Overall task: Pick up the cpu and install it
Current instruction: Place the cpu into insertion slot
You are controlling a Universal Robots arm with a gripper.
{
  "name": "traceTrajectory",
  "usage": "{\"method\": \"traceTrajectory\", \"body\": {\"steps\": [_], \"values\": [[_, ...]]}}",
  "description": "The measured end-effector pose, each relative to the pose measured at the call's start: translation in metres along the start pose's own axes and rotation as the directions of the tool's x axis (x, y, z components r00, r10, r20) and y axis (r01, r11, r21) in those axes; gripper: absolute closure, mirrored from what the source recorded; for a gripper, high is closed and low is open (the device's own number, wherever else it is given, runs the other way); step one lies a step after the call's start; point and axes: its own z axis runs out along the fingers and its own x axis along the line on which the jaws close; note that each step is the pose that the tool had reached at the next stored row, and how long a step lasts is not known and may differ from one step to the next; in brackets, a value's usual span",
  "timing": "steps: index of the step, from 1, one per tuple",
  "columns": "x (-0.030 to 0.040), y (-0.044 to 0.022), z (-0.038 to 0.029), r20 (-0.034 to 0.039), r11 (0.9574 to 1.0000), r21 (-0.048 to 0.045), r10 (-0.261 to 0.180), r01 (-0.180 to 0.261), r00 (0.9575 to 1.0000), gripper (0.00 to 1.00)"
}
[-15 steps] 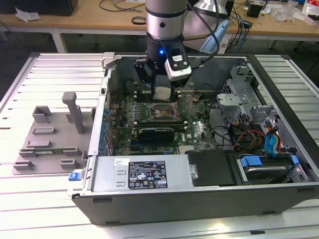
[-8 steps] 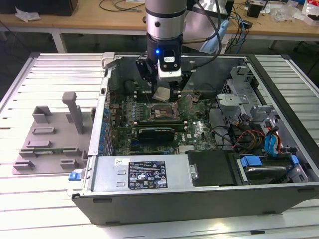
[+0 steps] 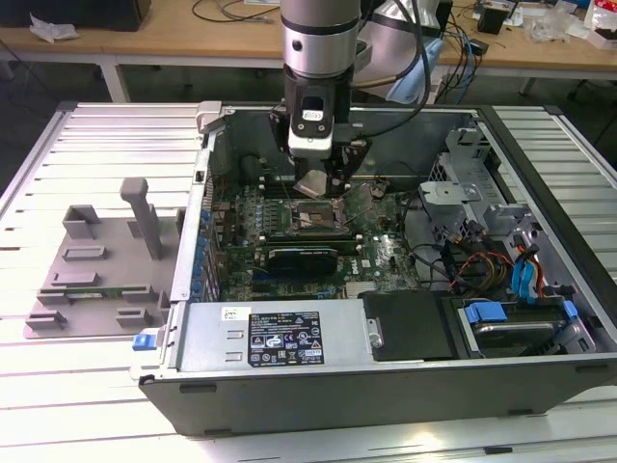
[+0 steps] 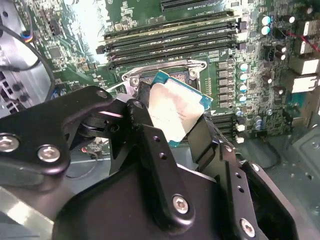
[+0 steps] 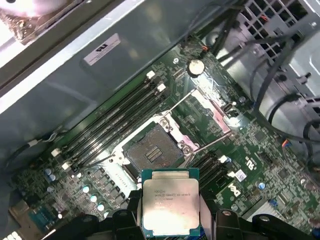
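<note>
The cpu, a flat square chip with a silver top and greenish rim, hangs tilted a little above the motherboard inside the open computer case. My gripper is shut on it, with black fingers pressing on two opposite edges. In the second wrist view the cpu sits between them. Just beyond the cpu in the first wrist view lies the open socket, its contact field bare and its metal load plate flipped back. The chip is apart from the socket.
Memory sticks run alongside the socket. A black card lies in front of it, and the power supply fills the case front. Drive cage and blue cables crowd the exterior view's right. A grey fixture rests outside the case.
</note>
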Motion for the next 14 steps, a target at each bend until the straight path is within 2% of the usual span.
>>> {"method": "traceTrajectory", "body": {"steps": [1, 4, 6, 12, 14], "values": [[0.0, 0.0, 0.0, 0.0012, 0.9997, 0.0009, 0.025, -0.025, 0.9997, 0.45], [0.0, 0.0, 0.0001, 0.0029, 0.9984, 0.002, 0.057, -0.057, 0.9984, 0.45], [0.0, 0.0, 0.0001, 0.0048, 0.9957, 0.0031, 0.093, -0.093, 0.9957, 0.45], [0.0, 0.0, 0.0004, 0.008, 0.9885, 0.0048, 0.151, -0.151, 0.9885, 0.45], [0.0, 0.0, 0.0007, 0.0114, 0.9774, 0.0064, 0.211, -0.211, 0.9774, 0.45]]}}
